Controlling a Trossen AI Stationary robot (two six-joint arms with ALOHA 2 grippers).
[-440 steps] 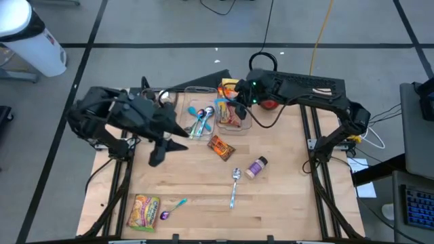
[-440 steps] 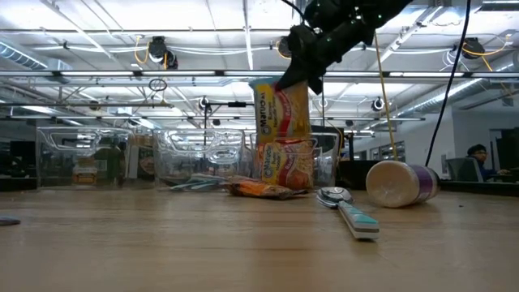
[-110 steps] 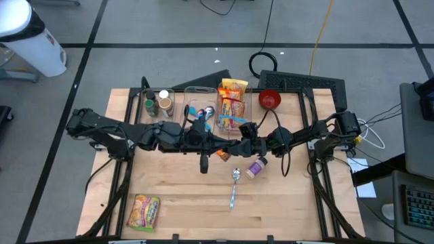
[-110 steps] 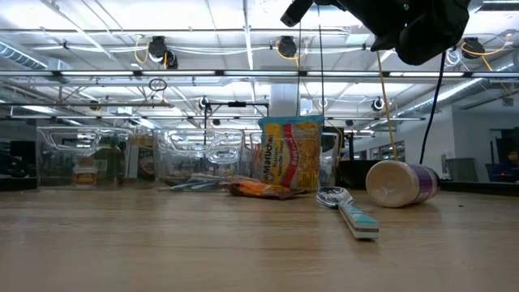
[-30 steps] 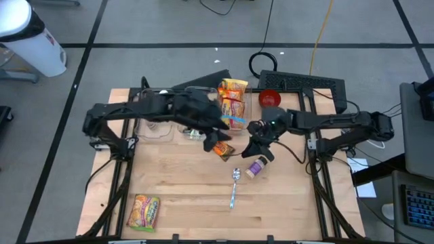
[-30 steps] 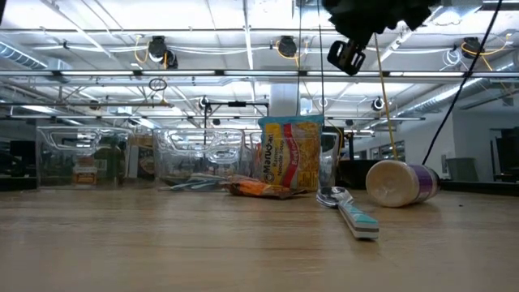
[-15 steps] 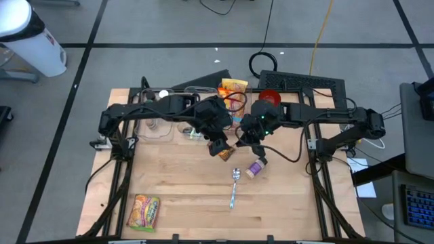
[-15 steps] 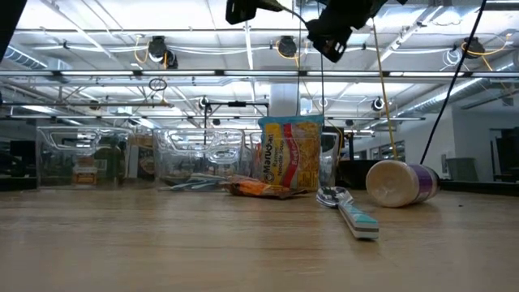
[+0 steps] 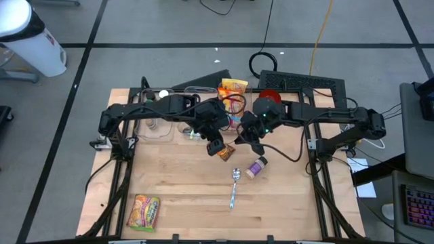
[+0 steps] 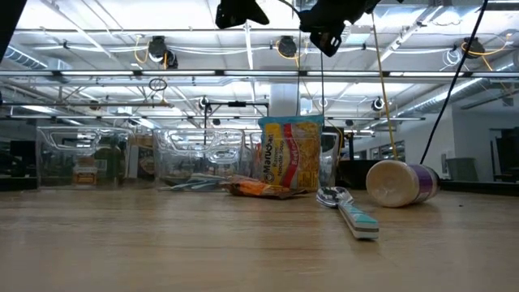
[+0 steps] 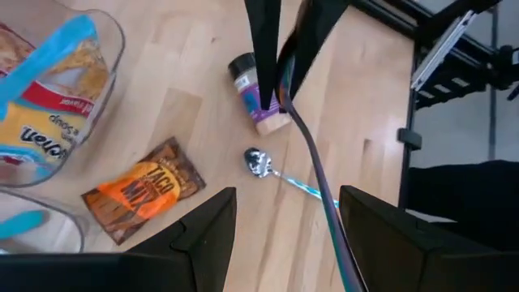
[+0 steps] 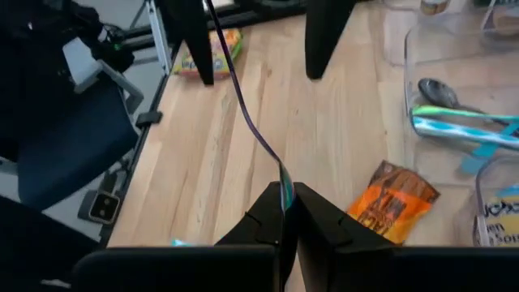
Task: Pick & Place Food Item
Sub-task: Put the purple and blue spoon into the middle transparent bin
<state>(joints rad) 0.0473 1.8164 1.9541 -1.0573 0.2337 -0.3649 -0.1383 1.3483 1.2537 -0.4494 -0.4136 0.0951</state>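
**Desk:** Since a second ago, what has shifted over your table?

**Floor:** Your left gripper (image 9: 215,146) has shifted in front of the clear bins (image 9: 196,115). It now hangs over the near edge of the orange taco packet (image 9: 224,150). Your right gripper (image 9: 241,144) has drawn in just beside it, on the packet's other side. The packet, the jar and the spoon lie where they did.

**Desk:** How do your jaws stand?

**Floor:** In the left wrist view, your left gripper (image 11: 280,231) has its two dark fingers well apart with a thin purple strand between them. The taco packet (image 11: 144,188) shows on the wood below. In the right wrist view, your right gripper (image 12: 285,212) has its fingers pressed together. A thin purple strand (image 12: 243,105) runs up from their tips. You cannot tell from these views what it is or whether it is pinched.

**Desk:** And the food item itself?

**Floor:** It lies flat on the wooden table (image 9: 190,196), untouched. It sits just in front of the bin holding the yellow ramen packs (image 9: 232,102), with the teal-handled spoon (image 9: 234,186) nearer the front edge. The purple-labelled jar (image 9: 256,167) rests on its side near the spoon. Another ramen packet (image 9: 145,211) sits well apart at the front left corner, and a red bowl (image 9: 269,99) stands at the back
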